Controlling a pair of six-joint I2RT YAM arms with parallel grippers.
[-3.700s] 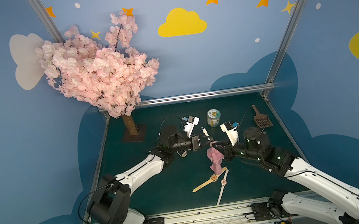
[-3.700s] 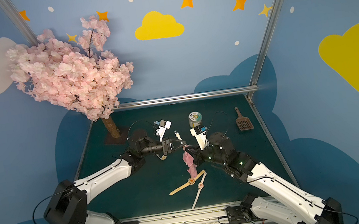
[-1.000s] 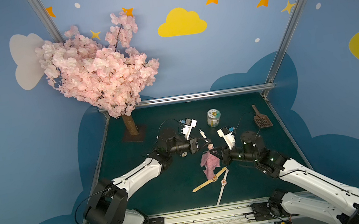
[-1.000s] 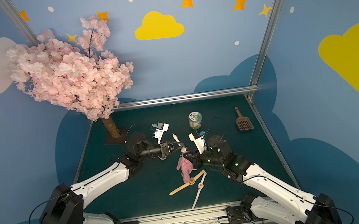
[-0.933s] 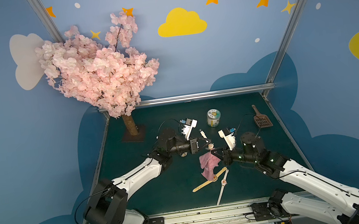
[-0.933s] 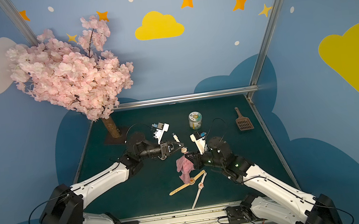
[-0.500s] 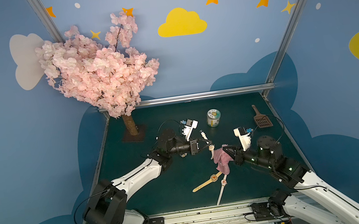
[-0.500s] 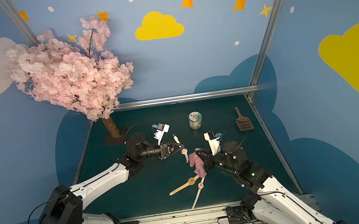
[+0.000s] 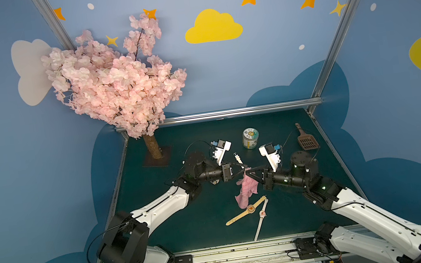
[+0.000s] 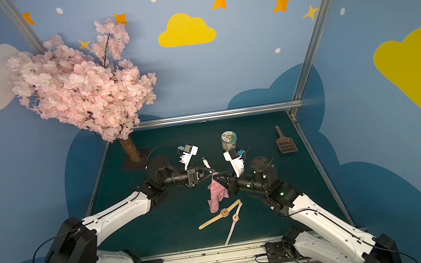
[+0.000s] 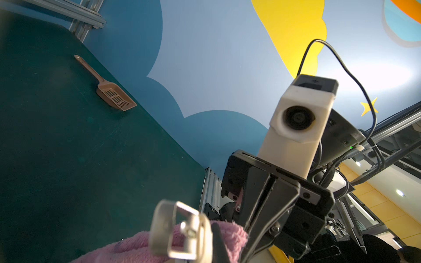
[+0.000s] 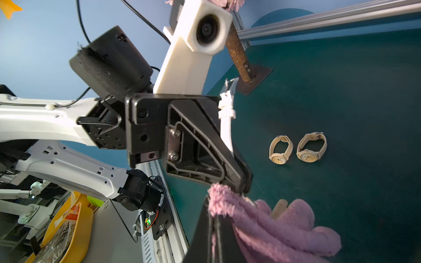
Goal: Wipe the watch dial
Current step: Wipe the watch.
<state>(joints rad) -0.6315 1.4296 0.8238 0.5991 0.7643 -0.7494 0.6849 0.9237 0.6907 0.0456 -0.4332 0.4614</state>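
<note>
Wiping is judged underway; watch [image 9: 237,158] clamped in left gripper [image 9: 242,171], cloth [image 9: 247,190] pinched in right gripper [image 9: 250,171] and held at it; dial hidden; finish unconfirmed.

You've got five watches: one white watch [image 9: 238,158] held up, a tan watch [image 9: 246,211] and a thin pale watch [image 9: 261,216] lying open, and two buckled watches [image 12: 280,150] [image 12: 311,147] in the right wrist view. One pink cloth [image 9: 246,190], one tin [image 9: 250,138], one scoop [image 9: 306,139], one blossom tree [image 9: 116,86], two robot arms [image 9: 164,205] [image 9: 360,209].
</note>
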